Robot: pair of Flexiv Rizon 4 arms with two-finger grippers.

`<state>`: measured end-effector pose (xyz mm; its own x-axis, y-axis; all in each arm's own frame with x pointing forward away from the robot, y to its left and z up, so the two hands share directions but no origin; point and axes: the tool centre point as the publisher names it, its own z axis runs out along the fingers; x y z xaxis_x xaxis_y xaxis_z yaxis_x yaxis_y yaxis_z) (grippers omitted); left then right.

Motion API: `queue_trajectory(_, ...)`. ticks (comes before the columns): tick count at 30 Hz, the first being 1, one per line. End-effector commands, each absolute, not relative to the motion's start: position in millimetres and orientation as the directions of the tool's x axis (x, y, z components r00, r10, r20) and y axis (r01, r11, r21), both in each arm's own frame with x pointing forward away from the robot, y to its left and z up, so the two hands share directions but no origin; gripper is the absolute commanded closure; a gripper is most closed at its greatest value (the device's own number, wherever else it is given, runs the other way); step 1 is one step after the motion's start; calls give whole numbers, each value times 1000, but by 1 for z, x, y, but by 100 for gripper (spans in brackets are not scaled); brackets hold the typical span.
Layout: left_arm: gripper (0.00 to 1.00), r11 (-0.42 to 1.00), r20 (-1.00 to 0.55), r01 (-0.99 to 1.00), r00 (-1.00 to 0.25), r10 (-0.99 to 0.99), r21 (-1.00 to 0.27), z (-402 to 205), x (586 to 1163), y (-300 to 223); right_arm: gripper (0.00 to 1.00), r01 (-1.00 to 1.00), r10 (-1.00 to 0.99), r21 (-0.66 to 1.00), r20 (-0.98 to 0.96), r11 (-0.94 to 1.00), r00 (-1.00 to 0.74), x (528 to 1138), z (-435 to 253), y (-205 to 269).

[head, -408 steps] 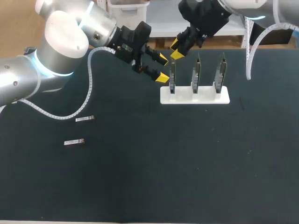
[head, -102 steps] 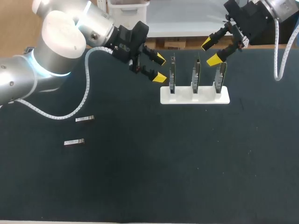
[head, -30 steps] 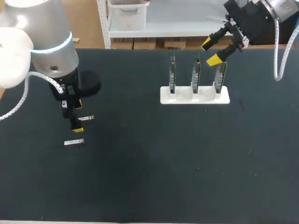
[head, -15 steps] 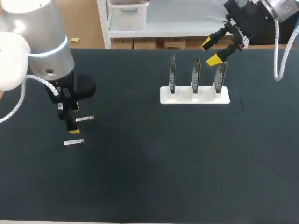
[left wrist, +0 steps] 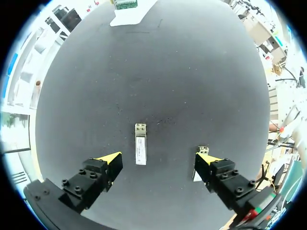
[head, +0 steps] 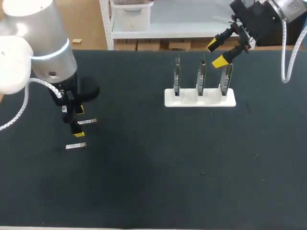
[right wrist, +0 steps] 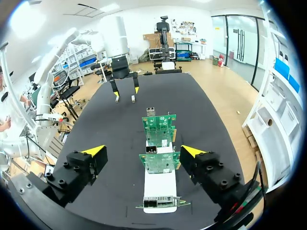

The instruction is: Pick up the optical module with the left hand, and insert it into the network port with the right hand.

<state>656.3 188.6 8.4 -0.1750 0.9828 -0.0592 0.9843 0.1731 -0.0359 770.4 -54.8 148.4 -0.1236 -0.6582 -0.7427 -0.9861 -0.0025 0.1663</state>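
Left tool (left wrist: 158,158) held wide near tabletop (head: 158,182) left edge, optical module (left wrist: 140,150) straddled (not gripped). Right tool (head: 217,53) held wide above network port boards (head: 200,76), near far edge.

Two optical modules lie on the left part of the table (head: 158,187), well apart from the stand (head: 200,98) right of its centre. The farther optical module (head: 88,121) lies between the parted jaws of the left gripper (head: 78,122), which hangs over it. The nearer optical module (head: 76,145) lies just outside one jaw, toward the table's front edge. Three network cards stand upright on the stand in a row: left card (head: 177,76), middle card (head: 201,75), right card (head: 226,76). The right gripper (head: 217,52) hangs behind and above the row, by the right card's top, its jaws apart.
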Motion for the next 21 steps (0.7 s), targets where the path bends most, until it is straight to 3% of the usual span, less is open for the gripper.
queue_trajectory(1,0,170,-61,984,-173,983,-49,2,662,189,0,-987,-658,162,-743,1,-123,768,148,-55)
queue_trajectory(21,0,178,-51,981,-182,982,-78,-9,666,194,0,-987,-658,162,-743,1,-123,768,148,-55)
